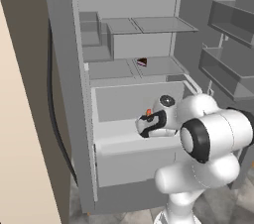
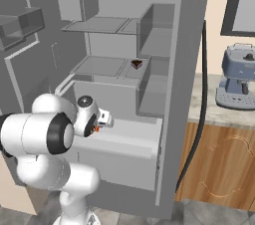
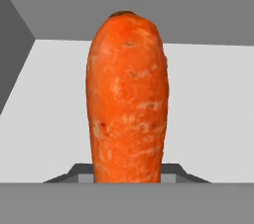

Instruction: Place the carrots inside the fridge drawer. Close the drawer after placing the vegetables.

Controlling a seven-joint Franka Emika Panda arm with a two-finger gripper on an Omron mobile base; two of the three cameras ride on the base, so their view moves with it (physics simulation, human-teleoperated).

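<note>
In the left base view the fridge stands open across the middle of the frame, and the fridge drawer (image 1: 134, 114) is pulled out below the flat shelves (image 1: 149, 25), its white rim facing the camera. It stands out like this, I judge, so that things can be dropped in from above. The white arm rises from the lower right and bends over the drawer. Its gripper (image 1: 147, 119) sits at the frame's centre, over the drawer's open top, with a speck of orange, a carrot (image 1: 148, 113), showing at it. A small dark item (image 1: 142, 62) lies on the shelf above.

In the right base view the arm comes up from the lower left, and the gripper (image 2: 98, 125) hangs over the drawer (image 2: 129, 137) at centre left, again with a bit of orange carrot (image 2: 96, 129) at its tip. A blue-grey coffee machine (image 2: 239, 77) stands on the bench (image 2: 214, 112) at the right edge, well apart from the work.

In the hand view the carrot (image 3: 128, 99) stands up the middle of the frame, its blunt end toward the top, with the pale drawer floor (image 3: 208, 109) behind it. The fingers are drawn in close, pinching the carrot's lower end. It is held crosswise in the gripper, and can probably fall straight into the bin once released. Only this one carrot is visible.
</note>
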